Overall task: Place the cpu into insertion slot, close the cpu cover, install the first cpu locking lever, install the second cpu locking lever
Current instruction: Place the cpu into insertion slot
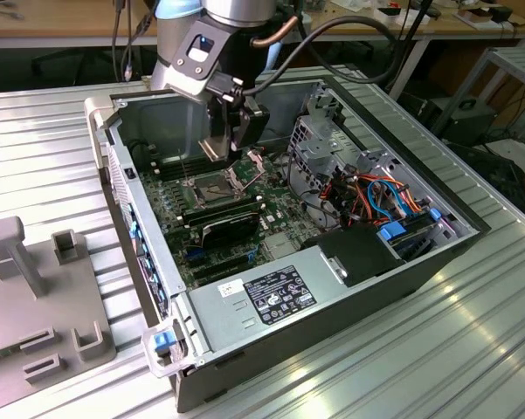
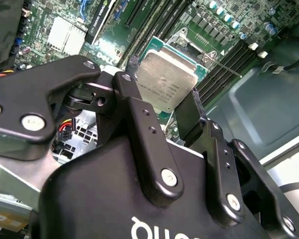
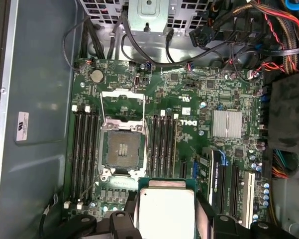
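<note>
Jaws pinch the cpu [image 3: 166, 211] by two edges, faint print on its face, held above the uncovered insertion slot [image 3: 123, 151]; white label [image 3: 22, 126] on case wall [image 3: 40, 74].

We note the cpu [image 2: 166, 82]: silver-grey face, thin green edge. Gripper [image 2: 158, 90]: matte black, silver screw heads. Motherboard [image 3: 189, 94]: deep green, speckled with small silver and black parts. Insertion slot [image 3: 123, 151]: dark grey, pale-dotted centre, silvery rim. Cpu cover [image 3: 122, 93]: pale silver frame. Memory slots [image 3: 84, 144]: black, in parallel stripes. Heatsink [image 3: 227, 123]: finely ribbed silver. We log cables [image 1: 391, 194] in red, orange and blue. Table [image 1: 437, 349]: ribbed bright aluminium.
</note>
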### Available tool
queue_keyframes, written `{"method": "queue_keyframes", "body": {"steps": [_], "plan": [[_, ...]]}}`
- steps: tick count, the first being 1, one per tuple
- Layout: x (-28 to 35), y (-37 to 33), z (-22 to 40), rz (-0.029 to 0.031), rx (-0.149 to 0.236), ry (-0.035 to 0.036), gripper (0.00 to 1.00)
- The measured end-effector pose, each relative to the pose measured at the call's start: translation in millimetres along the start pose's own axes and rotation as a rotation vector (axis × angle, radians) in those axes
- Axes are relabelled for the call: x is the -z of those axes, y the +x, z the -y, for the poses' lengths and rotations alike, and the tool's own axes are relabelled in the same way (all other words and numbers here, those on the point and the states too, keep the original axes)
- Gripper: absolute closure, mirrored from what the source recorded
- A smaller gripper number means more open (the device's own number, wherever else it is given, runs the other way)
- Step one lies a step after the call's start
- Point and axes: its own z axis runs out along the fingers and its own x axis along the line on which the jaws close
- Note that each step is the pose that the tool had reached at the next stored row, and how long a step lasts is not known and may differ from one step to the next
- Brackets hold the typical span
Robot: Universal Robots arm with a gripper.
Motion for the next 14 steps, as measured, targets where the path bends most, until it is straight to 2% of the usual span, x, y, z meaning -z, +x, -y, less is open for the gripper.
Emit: {"method": "queue_keyframes", "body": {"steps": [3,6,10,14], "plan": [[-5.1,0.3,-2.3,0.0002,0.000,0.0002,0.45],[-10.5,3.9,-5.9,0.0000,0.000,0.0000,0.45],[-14.9,7.4,-11.3,0.0001,-0.003,0.0001,0.45],[-17.4,10.6,-12.3,-0.0001,-0.007,0.0001,0.45]]}}
